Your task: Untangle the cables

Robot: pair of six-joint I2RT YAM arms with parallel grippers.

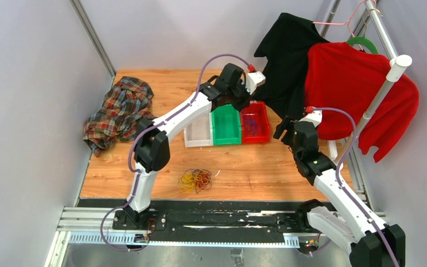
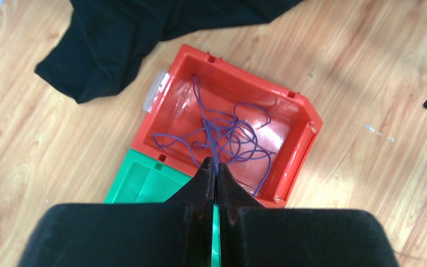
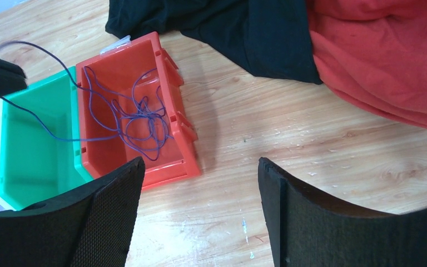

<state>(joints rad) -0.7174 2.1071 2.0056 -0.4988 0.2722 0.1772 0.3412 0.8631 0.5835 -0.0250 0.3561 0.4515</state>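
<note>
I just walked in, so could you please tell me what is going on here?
The left gripper, jaws closed, pinches a purple cable whose loops lie in the red bin. The right gripper hangs open nearby, holding nothing. A yellow and dark red tangle lies on the table.

On wooden table (image 1: 256, 161): plaid shirt (image 1: 118, 111) at nine o'clock; white bin (image 1: 197, 133), green bin (image 1: 226, 125), red bin (image 1: 256, 122) touching in a row, centre; yellow and dark red cables (image 1: 195, 179) at six o'clock; black garment (image 1: 286, 55) at one o'clock.

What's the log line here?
left gripper: shut on purple cable | cable mostly in red bin | right gripper: open, empty | yellow-red tangle: ungripped
</note>
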